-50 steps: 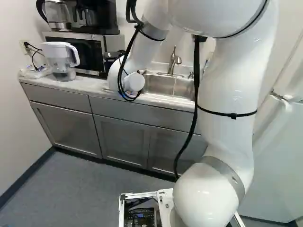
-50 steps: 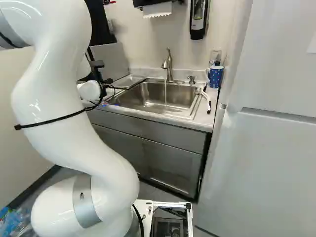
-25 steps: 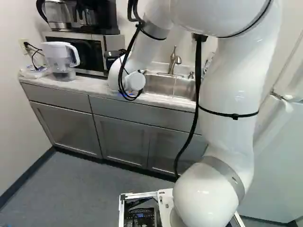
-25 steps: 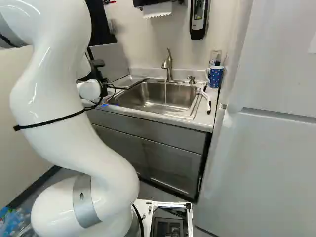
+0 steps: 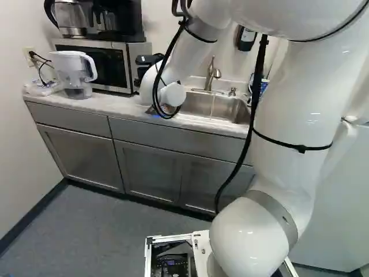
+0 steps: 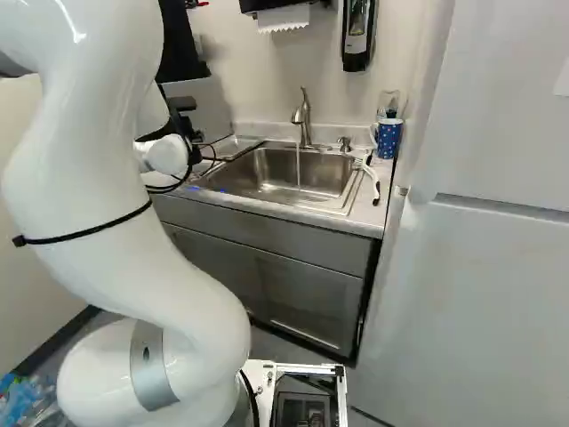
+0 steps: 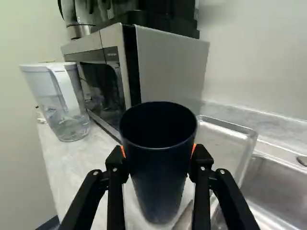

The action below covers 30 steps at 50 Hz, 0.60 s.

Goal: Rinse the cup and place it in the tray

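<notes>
claw [image 7: 158, 151] grasping dark cup [image 7: 158, 179] | cup over table [image 5: 109, 104], inside too dark to read | tray [image 7: 228, 136] left of sink [image 6: 267, 169], partly hidden behind cup and claw | base views: arm [image 6: 107, 178] hides cup

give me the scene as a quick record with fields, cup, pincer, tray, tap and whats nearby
cup: dark, tapered, open-topped cup, held
pincer: black, orange-padded pincer, shut on the cup from two sides
tray: shallow rectangular silver metal tray, beside the sink
sink: rectangular stainless steel basin
tap: curved brushed-metal tap, water running
nearby: clear pitcher with white lid; silver-and-black microwave; blue patterned mug
cup rinsed: cannot tell
cup placed in tray: not yet
</notes>
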### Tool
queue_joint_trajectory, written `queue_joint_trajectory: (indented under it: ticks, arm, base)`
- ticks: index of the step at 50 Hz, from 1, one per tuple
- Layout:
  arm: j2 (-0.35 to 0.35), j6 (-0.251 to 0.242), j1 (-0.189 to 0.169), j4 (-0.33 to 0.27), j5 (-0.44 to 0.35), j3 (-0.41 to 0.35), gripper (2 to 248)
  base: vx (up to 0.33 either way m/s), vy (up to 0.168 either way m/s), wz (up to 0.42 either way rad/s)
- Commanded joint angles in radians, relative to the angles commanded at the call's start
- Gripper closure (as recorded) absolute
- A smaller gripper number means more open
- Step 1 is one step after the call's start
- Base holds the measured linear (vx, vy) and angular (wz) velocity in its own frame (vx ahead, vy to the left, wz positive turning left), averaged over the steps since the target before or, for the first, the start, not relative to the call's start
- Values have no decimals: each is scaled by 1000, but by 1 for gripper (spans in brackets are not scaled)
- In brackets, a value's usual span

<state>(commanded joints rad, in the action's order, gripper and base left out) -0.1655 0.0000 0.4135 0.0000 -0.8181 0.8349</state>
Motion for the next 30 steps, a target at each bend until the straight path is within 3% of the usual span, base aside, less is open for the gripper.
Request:
queue_joint_trajectory:
  ticks: [30]
  arm:
    - [76,0,-83,0,0,-26,124]
  base:
    - [0,0,0]
